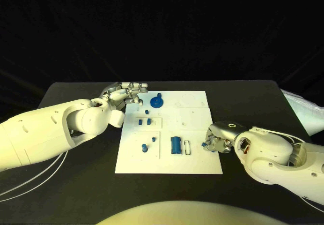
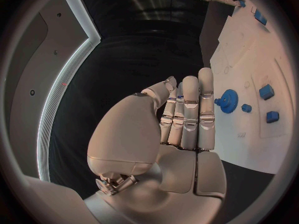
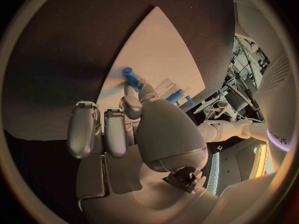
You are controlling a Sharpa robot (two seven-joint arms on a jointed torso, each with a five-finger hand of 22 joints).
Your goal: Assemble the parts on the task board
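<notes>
The white task board (image 1: 195, 110) lies in the middle of the black table. A blue gear (image 1: 157, 101) stands near its far left corner, and small blue parts (image 1: 144, 122) sit in the left column. A longer blue cylinder (image 1: 175, 145) lies near the front. My left hand (image 1: 128, 92) hovers at the board's far left corner beside the gear (image 2: 228, 101), fingers straight and holding nothing. My right hand (image 1: 215, 140) is at the board's right edge with its fingers curled in. The cylinder (image 3: 131, 77) lies just beyond its fingertips (image 3: 146, 91), and a small blue part shows in its grasp.
A pale bag-like object (image 1: 305, 112) lies at the table's far right edge. Bare black table (image 1: 81, 187) runs along the left, front and right sides of the board. Cables (image 1: 40, 180) trail from my left arm at the left.
</notes>
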